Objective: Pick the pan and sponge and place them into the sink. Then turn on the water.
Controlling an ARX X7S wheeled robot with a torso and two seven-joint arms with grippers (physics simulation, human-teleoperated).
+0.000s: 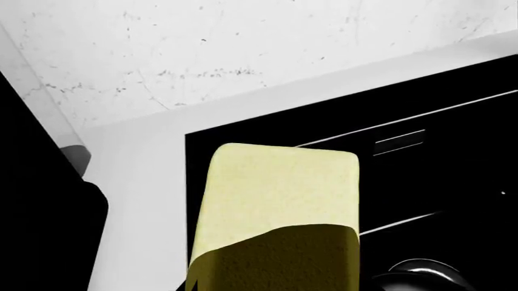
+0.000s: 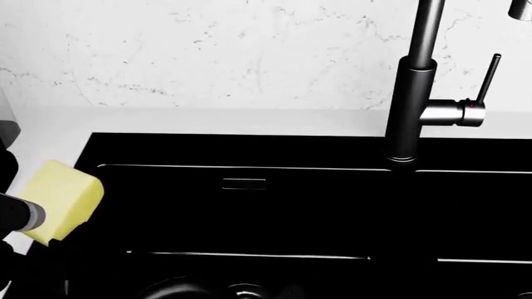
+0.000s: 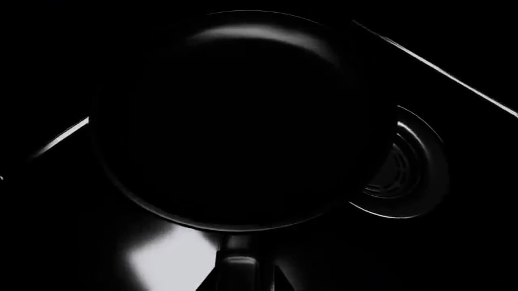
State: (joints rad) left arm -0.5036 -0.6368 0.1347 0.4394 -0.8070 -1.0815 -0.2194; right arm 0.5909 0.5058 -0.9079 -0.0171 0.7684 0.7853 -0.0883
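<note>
Left gripper (image 2: pixel 25 218) grips the sponge (image 2: pixel 60 199), jaws closed on its near end; the far end sticks out free. In the head view the sponge hangs at the left rim of the sink (image 2: pixel 249 156), partly over the white counter (image 2: pixel 50 134), partly over the left basin. Left wrist view agrees: sponge (image 1: pixel 275 200) above the basin corner, overflow slot (image 1: pixel 399 142) beyond it, a bit of drain (image 1: pixel 421 276) near the frame edge.

Pan (image 3: pixel 227 115) fills the right wrist view, handle (image 3: pixel 239 267) running toward the camera, a ribbed drain (image 3: pixel 409 170) showing past its rim, so it is over or in a basin. Too dark to say if it rests on the floor. Right jaws barely visible there; can't tell if they grip the handle.

Step in hand, my read: drop the sponge in the sink. Do it well: carry it further inward so the whole block clears the rim, lower a little, then open, since a release here may land it on the edge or counter. Keep clear of the tap (image 2: pixel 412 106).

Lever (image 2: pixel 486 78) untouched, no water seen; that step is last.
</note>
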